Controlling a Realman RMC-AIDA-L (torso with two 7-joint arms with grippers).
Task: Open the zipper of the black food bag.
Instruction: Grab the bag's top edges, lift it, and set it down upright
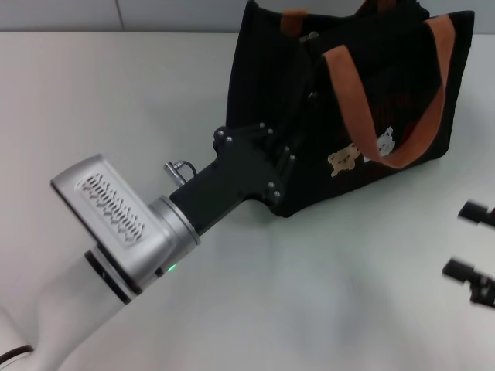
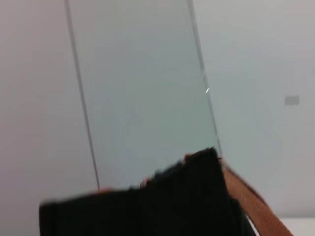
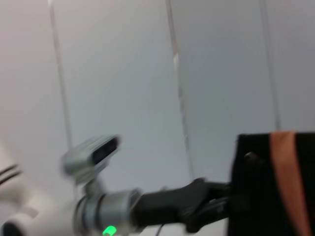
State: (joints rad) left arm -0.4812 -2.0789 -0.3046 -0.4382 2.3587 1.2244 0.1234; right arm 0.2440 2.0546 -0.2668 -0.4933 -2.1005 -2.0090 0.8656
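Lighting is bright, even and diffuse. My left arm casts only a faint shadow on the white counter (image 1: pixel 325 294). Both wrist views are motion-blurred; the head view is moderately sharp.

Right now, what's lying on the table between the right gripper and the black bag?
Nothing: in the head view, only bare white table separates the right gripper from the black food bag.

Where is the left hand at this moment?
In the head view the left hand is against the left end of the black food bag, reaching up from lower left; the right hand sits at the right edge.
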